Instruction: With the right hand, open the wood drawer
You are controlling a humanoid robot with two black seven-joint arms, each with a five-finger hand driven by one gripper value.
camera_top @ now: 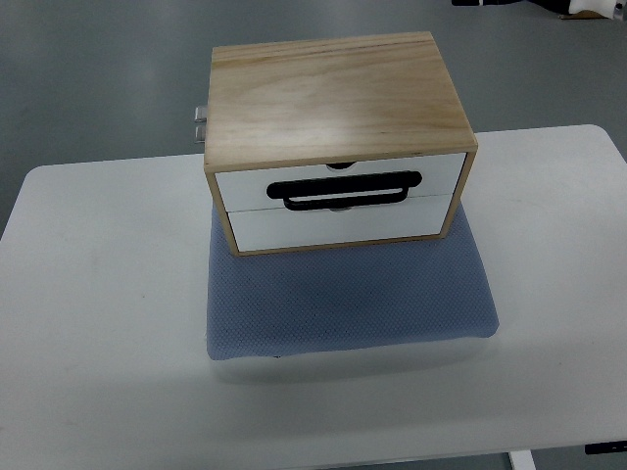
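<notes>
A small wood drawer cabinet [338, 93] sits toward the far middle of a white table [88, 323], its rear part on the table and its front edge resting on a blue mat [348, 299]. The mat probably serves to grip the base so the cabinet does not slide forward when a drawer is pulled. The two drawer fronts face the robot's side, which suits a straight pull toward the camera.

The casing is pale plywood with visible grain and a smooth, slightly glossy top. The upper drawer [338, 181] and the lower drawer [338, 225] have flat white faces, and both appear fully closed, flush with the frame. A black looped handle [348, 189] lies across the seam between them; which drawer it is fixed to cannot be told. Small metal fittings [200, 121] protrude at the cabinet's left rear. The mat looks soft, with a fine dimpled weave and rounded corners.

Neither hand appears in the top view, so how open either one is cannot be told, and the task seems not yet begun.
</notes>
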